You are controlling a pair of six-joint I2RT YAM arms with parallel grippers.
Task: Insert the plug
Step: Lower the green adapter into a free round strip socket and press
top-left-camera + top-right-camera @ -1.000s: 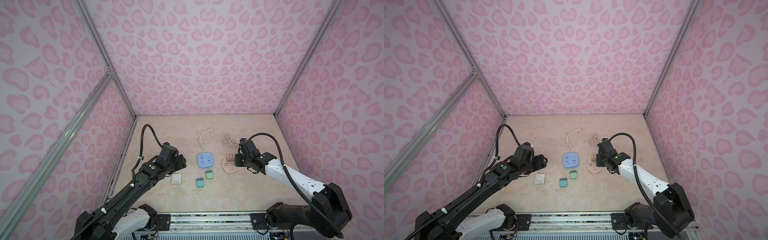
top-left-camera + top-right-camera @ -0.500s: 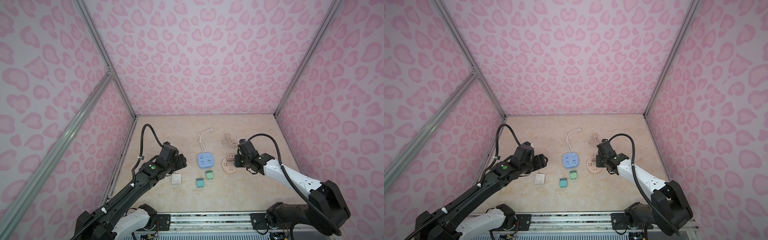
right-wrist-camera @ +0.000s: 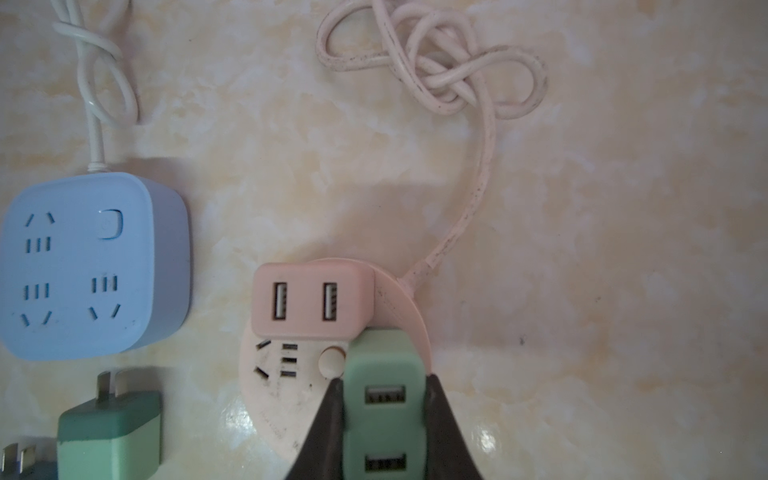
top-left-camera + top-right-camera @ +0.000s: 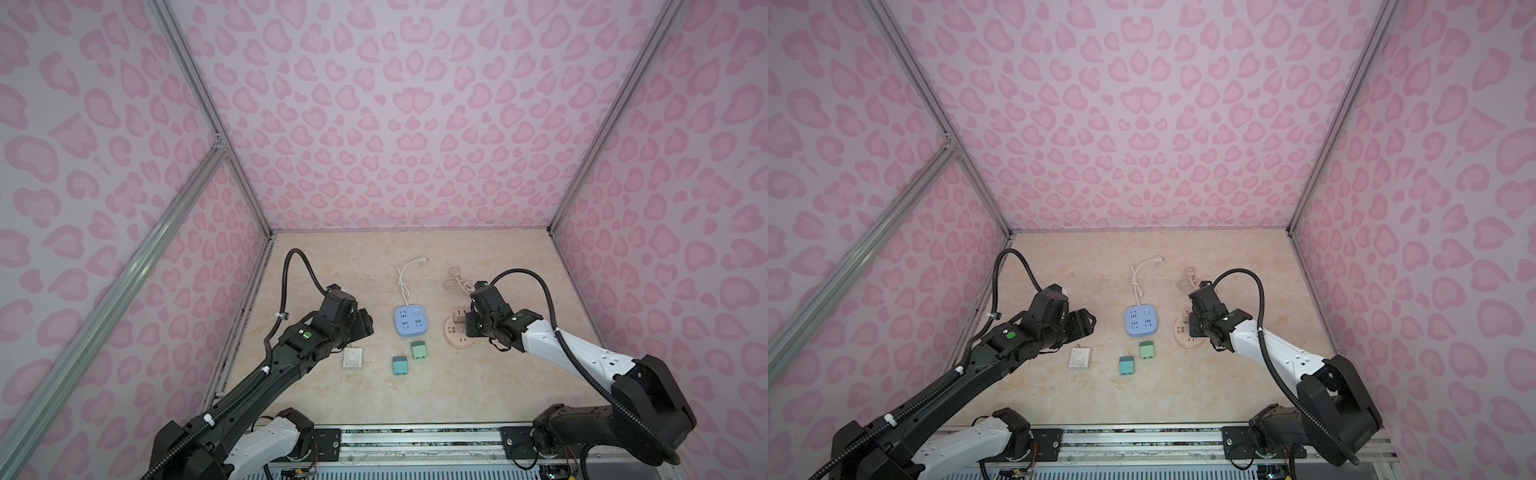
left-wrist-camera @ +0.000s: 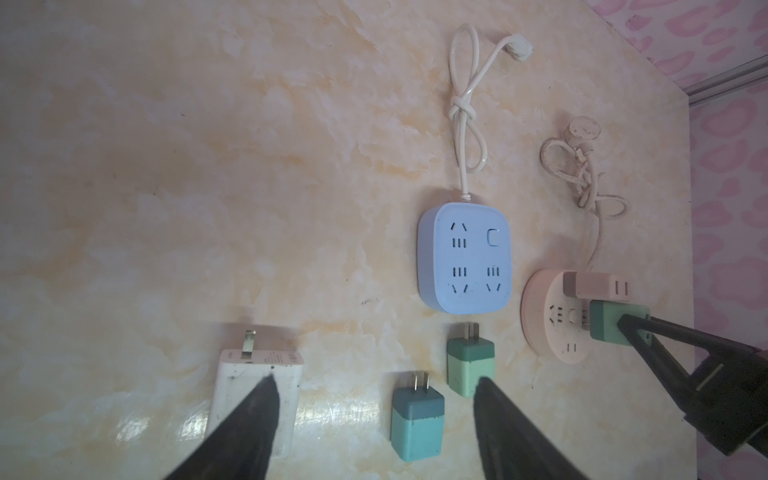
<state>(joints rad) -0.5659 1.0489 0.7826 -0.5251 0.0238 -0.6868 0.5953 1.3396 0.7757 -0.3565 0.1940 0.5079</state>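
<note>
Far to the left of the round pink socket (image 3: 274, 386), the left gripper (image 4: 362, 327) hangs above the tabletop (image 4: 457, 395) with its jaws wide and nothing between them. It has no part in this step and is best kept well clear of the socket. Below it lies a white adapter (image 5: 249, 374). Nearer the socket lie a teal adapter (image 5: 417, 424) and a green adapter (image 5: 469, 361), then a blue socket block (image 5: 465, 257) just beside the socket's left edge. On the socket's rear part a pink adapter (image 3: 311, 305) is already plugged in.

The green plug (image 3: 384, 399) stands on the socket's right side, hard against the pink adapter, clamped across its flanks by the right gripper (image 3: 384, 384). In the left wrist view a sliver of prong seems to show beneath it, so I judge it not fully seated.

The push should go straight down along the prongs, with the body square to the socket face and no lean toward the pink adapter, which could jam it. The socket lies loose and may slide or tip, so the force should be steady and centred. Let go only once the body sits flush.
</note>
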